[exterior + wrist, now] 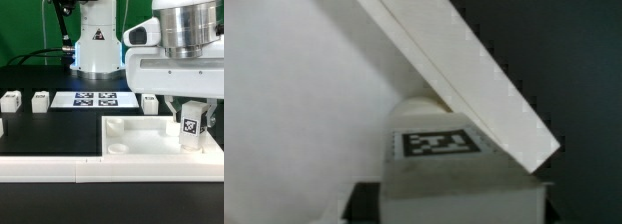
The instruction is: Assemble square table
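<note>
The exterior view sits low, only a little above the counter (40, 125), and faces across it to the arm's base (97, 45) at the back; the long white rail (50, 170) lies nearest to the lens. The wrist view looks along the pincer (192, 126) from very near — a tagged leg (441, 150) and a white edge of the square top (464, 75) fill it. Both views share this leg and the part of the top around it, at the exterior view's right.
</note>
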Available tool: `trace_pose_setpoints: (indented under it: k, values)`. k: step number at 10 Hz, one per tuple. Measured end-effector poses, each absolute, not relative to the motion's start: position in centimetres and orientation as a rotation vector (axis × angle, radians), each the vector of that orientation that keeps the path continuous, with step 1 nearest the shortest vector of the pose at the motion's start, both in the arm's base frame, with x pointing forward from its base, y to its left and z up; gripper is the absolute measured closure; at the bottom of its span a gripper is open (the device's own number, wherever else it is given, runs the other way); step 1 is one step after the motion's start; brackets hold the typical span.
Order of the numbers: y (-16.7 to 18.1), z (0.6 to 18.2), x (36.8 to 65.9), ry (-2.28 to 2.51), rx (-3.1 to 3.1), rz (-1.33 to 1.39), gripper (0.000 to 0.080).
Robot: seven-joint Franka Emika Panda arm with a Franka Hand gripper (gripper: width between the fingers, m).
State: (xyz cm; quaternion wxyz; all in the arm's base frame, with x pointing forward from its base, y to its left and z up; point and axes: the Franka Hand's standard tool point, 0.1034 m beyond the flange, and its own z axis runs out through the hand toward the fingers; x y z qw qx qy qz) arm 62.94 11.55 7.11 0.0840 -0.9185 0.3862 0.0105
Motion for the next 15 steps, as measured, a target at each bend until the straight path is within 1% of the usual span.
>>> trace_pose_setpoints:
  k: [3, 6, 8, 10, 11, 12, 13, 14, 15]
  values:
    - [11.5, 7.1, 62.9, 1.399, -2.624, 0.055, 0.0503]
    - [11.3, 7.0, 63.1, 2.026, -2.083, 0.193, 0.0503]
    - [11.3, 6.9, 63.2, 2.187, -1.884, 0.244, 0.0503]
    - [11.4, 6.9, 63.1, 2.143, -1.93, 0.235, 0.0503]
    - [11.5, 6.9, 63.1, 2.116, -1.961, 0.231, 0.0317]
    - [11.9, 7.0, 63.0, 1.884, -2.187, 0.19, 0.0207]
    - [12.2, 7.1, 63.0, 1.699, -2.322, 0.167, 0.0207]
    - [12.1, 7.0, 63.0, 1.658, -2.352, 0.159, 0.016]
    - [12.0, 7.0, 63.0, 1.556, -2.417, 0.142, 0.0153]
